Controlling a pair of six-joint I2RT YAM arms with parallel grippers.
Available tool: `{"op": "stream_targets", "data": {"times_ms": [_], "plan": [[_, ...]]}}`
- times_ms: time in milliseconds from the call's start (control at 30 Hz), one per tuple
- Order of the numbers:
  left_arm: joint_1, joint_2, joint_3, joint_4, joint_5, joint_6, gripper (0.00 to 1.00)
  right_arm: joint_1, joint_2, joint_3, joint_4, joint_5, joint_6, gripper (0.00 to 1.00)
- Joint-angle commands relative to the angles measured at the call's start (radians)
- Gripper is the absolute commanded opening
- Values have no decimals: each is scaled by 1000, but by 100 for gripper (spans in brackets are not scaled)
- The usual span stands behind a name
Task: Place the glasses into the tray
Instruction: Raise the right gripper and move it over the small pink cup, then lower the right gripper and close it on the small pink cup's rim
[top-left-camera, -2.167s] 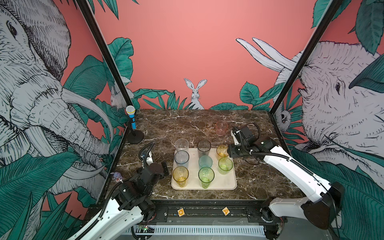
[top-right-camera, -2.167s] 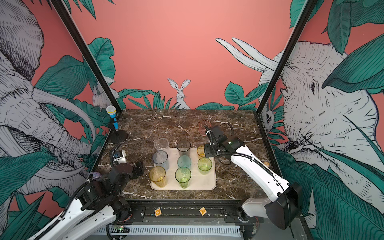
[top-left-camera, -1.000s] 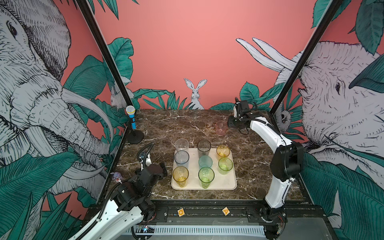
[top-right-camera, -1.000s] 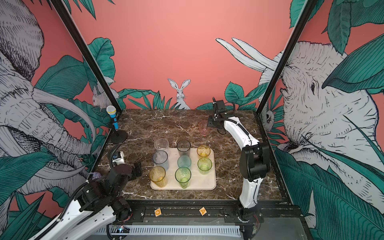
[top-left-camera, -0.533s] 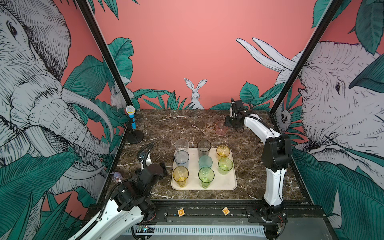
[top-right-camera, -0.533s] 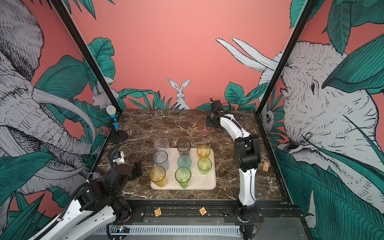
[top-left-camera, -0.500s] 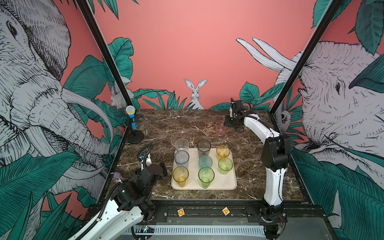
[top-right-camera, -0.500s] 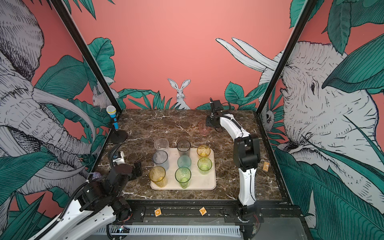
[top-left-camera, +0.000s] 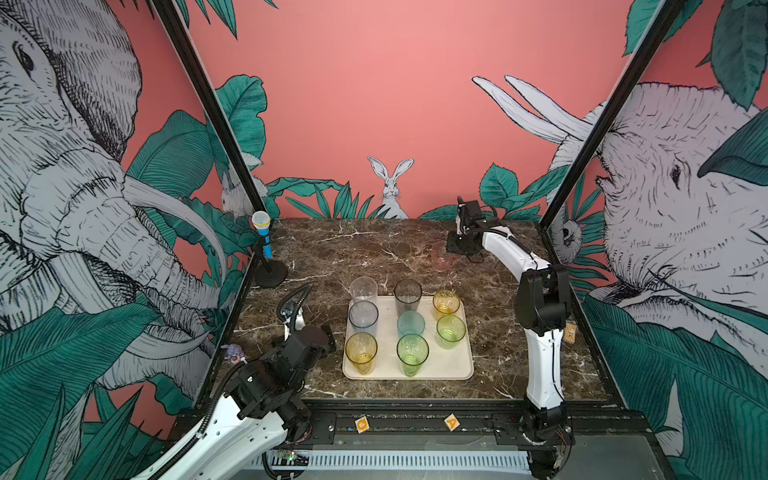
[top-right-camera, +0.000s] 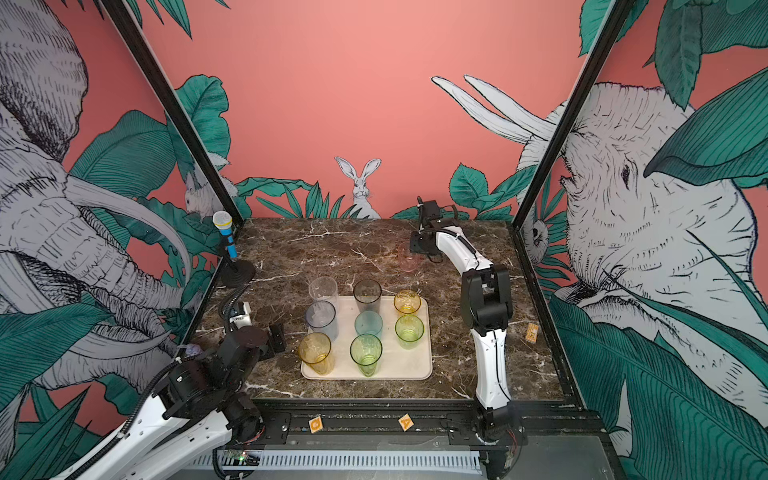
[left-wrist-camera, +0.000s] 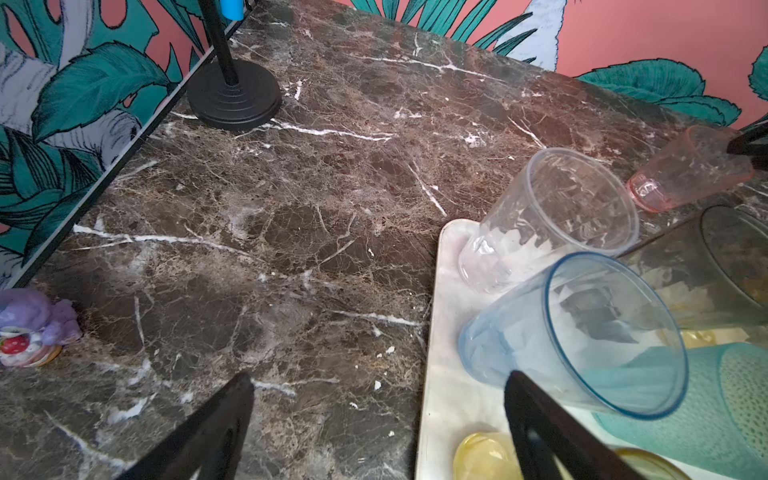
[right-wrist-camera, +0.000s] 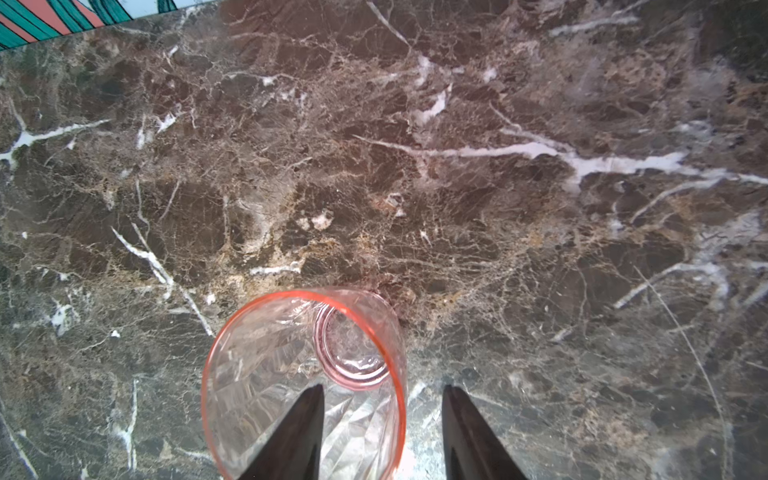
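Right end effector (right-wrist-camera: 382, 388) down at the pink tumbler (right-wrist-camera: 303, 374), jaws apart and straddling its wall: one finger (right-wrist-camera: 291, 436) inside the mouth, the other outside, thin rim between them with a gap on each side. Not yet clamped, going by the right wrist view; nothing held.

Pink tumbler alone on the marble surface (top-left-camera: 332, 249), far right, behind the tray (top-left-camera: 457, 370) and well apart from it in both top views. Looks upright, mouth up, long axis vertical, so a pinch on the wall near the rim suits it.

Eight others standing in the tray:
- **Left column:** clear tumbler (top-left-camera: 363, 289), blue-grey tumbler (top-left-camera: 363, 316), yellow tumbler (top-left-camera: 361, 349).
- **Middle column:** smoky grey tumbler (top-left-camera: 408, 295), teal tumbler (top-left-camera: 411, 324), tall green tumbler (top-left-camera: 412, 351).
- **Right column:** amber tumbler (top-left-camera: 446, 301), short green tumbler (top-left-camera: 451, 330).

One bare spot: the near right corner, just in front of the short green tumbler.

Turns on this: from the pinch point, the free corner lies straight back toward the robot, past the amber and short green tumblers. Probably calls for a lift high enough to clear those two rims before lowering. Possible trouble: a one-wall pinch letting the tumbler swing or slip.

Left end effector (left-wrist-camera: 374, 399) spread wide and empty, near the tray's left edge, well apart from the pink tumbler. Right arm plainly the nearer.
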Motion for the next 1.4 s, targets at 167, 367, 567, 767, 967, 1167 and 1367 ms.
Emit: {"op": "stream_targets", "data": {"times_ms": [167,367,567,767,967,1167,1367], "plan": [[-2,12,29,4,-11,-16,95,-4,43,33,-16,-14,-14,39],[-2,13,34,2,-17,-9,95,-5,65,43,-20,-16,-18,26],[-2,13,34,-1,-15,-9,95,-5,79,65,-47,-4,-32,17],[-2,15,32,3,-12,-14,95,-8,84,82,-62,-4,-39,7],[-2,16,31,-2,-7,-18,95,-6,85,95,-76,2,-45,0],[-3,12,34,-5,-6,-19,95,-7,70,95,-85,-4,-46,0],[-3,10,38,-10,-8,-20,95,-7,36,101,-109,12,-54,0]]}}
